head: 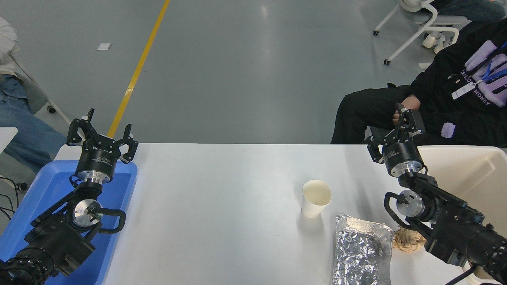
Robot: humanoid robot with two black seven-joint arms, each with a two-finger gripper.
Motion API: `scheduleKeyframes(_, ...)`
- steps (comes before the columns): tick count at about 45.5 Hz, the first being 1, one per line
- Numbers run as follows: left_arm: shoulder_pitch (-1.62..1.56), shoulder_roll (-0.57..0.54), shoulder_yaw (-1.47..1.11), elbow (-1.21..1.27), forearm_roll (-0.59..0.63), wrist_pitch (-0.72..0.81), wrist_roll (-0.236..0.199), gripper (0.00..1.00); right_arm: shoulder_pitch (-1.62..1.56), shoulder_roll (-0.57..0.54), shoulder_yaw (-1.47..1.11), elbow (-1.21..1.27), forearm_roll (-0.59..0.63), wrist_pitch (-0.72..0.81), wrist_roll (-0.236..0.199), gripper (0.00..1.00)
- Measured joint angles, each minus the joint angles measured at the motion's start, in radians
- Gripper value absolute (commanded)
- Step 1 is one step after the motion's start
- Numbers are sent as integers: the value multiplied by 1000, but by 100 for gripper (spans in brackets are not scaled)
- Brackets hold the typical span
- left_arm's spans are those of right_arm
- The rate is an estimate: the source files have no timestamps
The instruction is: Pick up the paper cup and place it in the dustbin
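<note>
The paper cup [316, 198] is small, white and tapered, with a cream inside. It stands upright on the white table [222, 198], right of centre. The dustbin [471, 174] is a large cream-beige bin at the table's right edge, partly behind my right arm. My right gripper [405, 120] is raised near the table's far edge, between the cup and the dustbin. It is up and to the right of the cup and apart from it. It shows dark against black clothing. My left gripper [103, 128] is open and empty, parked over the blue tray [47, 190].
A crinkled silver foil bag [361, 249] lies in front of the cup. A crumpled tan paper ball [408, 239] lies beside it, under my right arm. A person in black [455, 99] sits at the far right. Another person's leg [23, 134] is at the far left.
</note>
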Motion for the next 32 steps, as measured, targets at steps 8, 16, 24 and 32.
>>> scheduleKeyframes(8, 0, 0, 0, 0, 0, 0, 0, 99, -2, 0, 0, -1, 0, 1, 0, 100)
scheduleKeyframes(16, 0, 0, 0, 0, 1, 0, 0, 99, -3, -1, 0, -2, 0, 1, 0, 100)
scheduleKeyframes(24, 0, -1, 0, 0, 1, 0, 0, 99, -3, -1, 0, -2, 0, 1, 0, 100)
scheduleKeyframes(32, 0, -1, 0, 0, 1, 0, 0, 99, -3, -2, 0, -2, 1, 1, 0, 100)
